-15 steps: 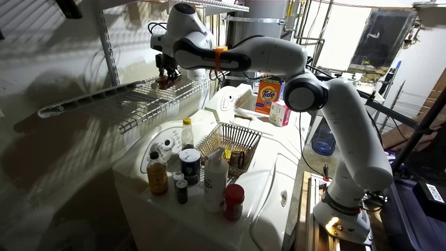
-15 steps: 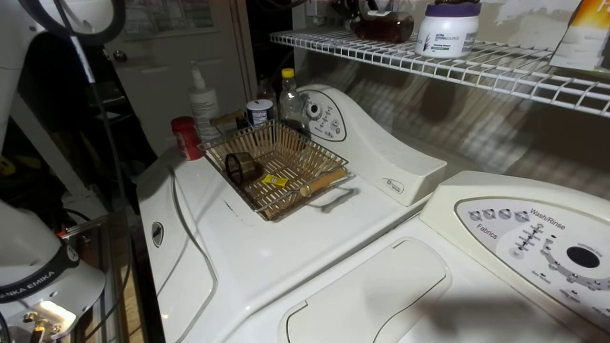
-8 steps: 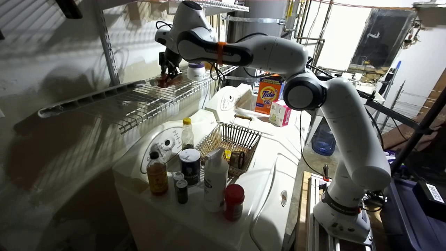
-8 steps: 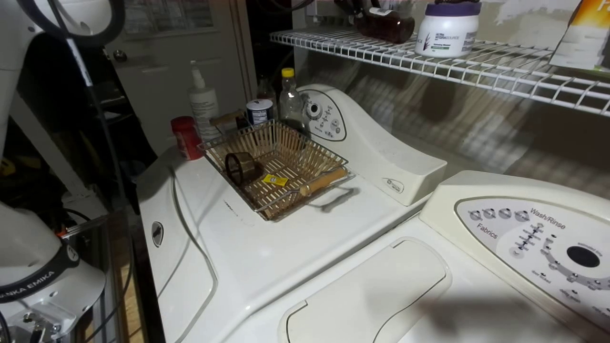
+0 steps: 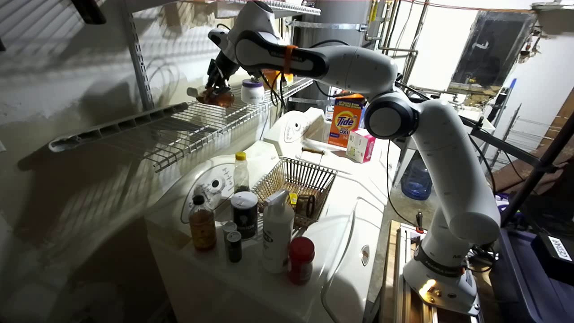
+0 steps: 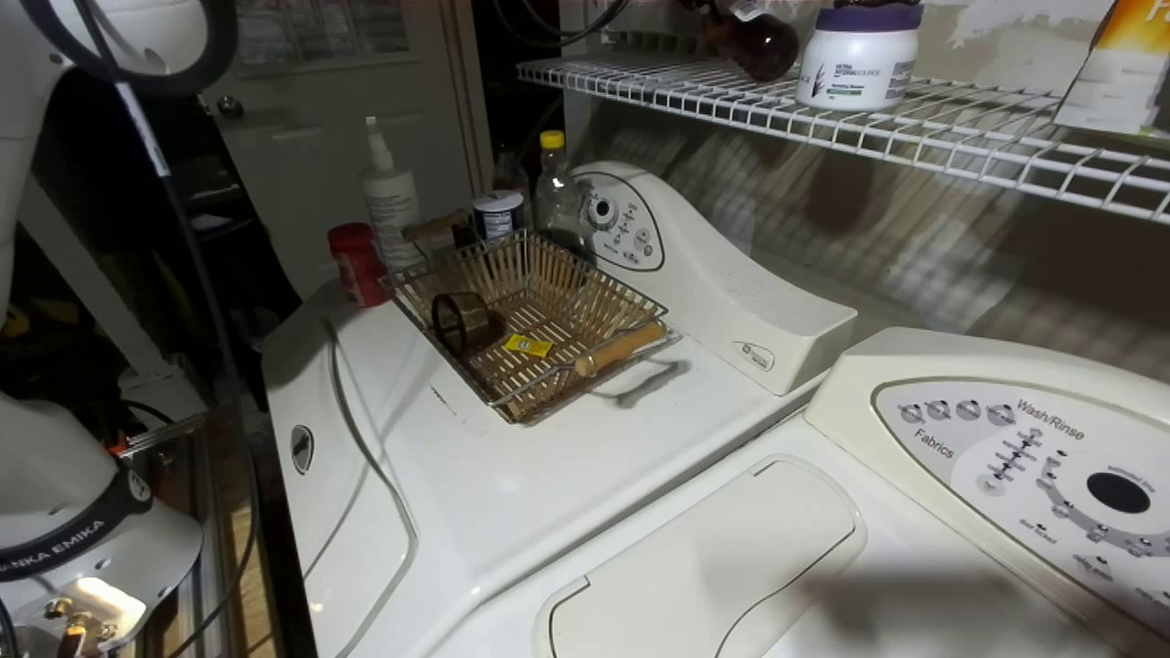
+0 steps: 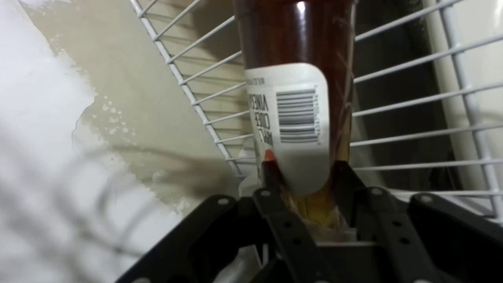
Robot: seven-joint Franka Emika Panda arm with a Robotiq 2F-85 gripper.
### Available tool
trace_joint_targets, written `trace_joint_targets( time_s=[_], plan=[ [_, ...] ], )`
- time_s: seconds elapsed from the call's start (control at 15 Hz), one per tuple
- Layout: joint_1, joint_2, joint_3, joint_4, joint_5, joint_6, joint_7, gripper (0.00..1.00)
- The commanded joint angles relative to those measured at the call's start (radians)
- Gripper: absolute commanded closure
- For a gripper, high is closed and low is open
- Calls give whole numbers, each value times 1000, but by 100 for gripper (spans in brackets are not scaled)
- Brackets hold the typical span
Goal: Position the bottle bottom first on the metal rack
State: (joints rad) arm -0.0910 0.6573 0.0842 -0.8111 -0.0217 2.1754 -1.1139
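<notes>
Amber bottle [image 7: 294, 43] pinched in my gripper [image 7: 307, 173], slanting over the wire rack [image 5: 193, 130]! Base lower, towards the white jar [image 6: 859, 64], neck higher, away from it; that long axis, I reckon, must swing upright before I let go.

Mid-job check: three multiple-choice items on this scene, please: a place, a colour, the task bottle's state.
1. The white tub stands on:
A) floor
B) metal rack
C) robot base

2. The cap on the clear bottle is:
A) red
B) blue
C) yellow

3. The task bottle is:
A) tilted, in the gripper
B) upright, ungripped
C) inside the basket

1 B: it stands there in both exterior views.
2 C: it shows yellow in both exterior views.
3 A: between the jaws in the wrist view, slanted in both exterior views.
</notes>
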Motion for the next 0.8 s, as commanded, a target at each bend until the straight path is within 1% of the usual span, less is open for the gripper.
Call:
trace_joint_targets(
  time_s=[0.0,0.27,0.73],
  plan=[
    [-26,-27,40,-53,95,112,59,86],
    [-46,-57,56,-125,174,206,111,86],
    [-119,-123,120,-269,361,330,107,86]
  ],
)
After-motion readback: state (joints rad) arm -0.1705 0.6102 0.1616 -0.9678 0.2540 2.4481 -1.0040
